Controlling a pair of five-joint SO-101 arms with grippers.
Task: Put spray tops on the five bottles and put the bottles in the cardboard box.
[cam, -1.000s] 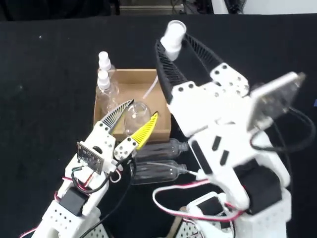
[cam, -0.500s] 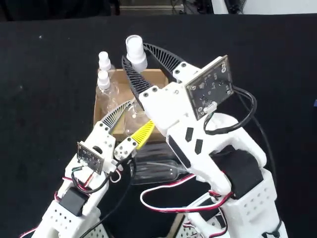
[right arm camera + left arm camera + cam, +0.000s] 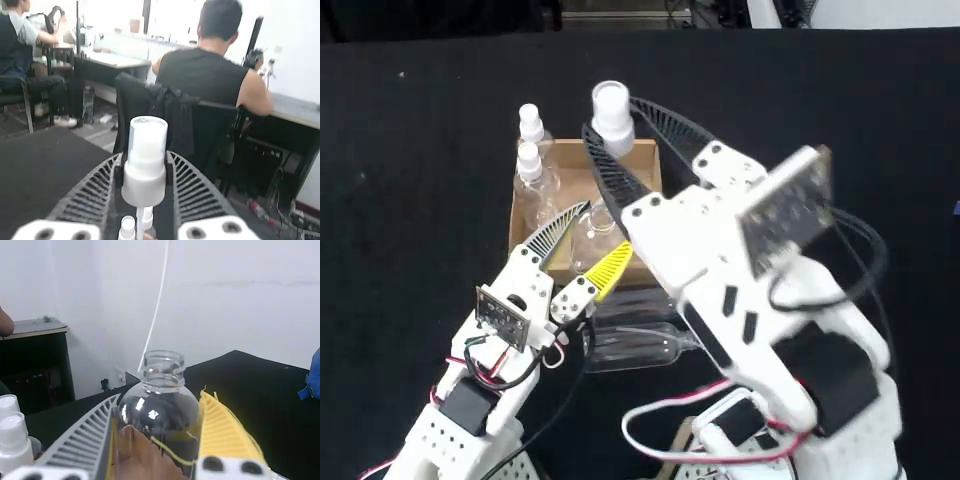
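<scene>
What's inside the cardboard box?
Two bottles with spray tops stand along one side of the cardboard box. A topless bottle, held by the left gripper, is in the middle. The right arm covers the other side, so that part is hidden.

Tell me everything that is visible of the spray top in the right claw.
The spray top is white, plastic by its look: a round cap above a wider collar, with a thin white tube hanging below. It is upright, clamped between the ribbed fingers of the right claw. In the high view it shows over the far edge of the cardboard box. The tube's lower end is near the neck of the open bottle in the left claw.
</scene>
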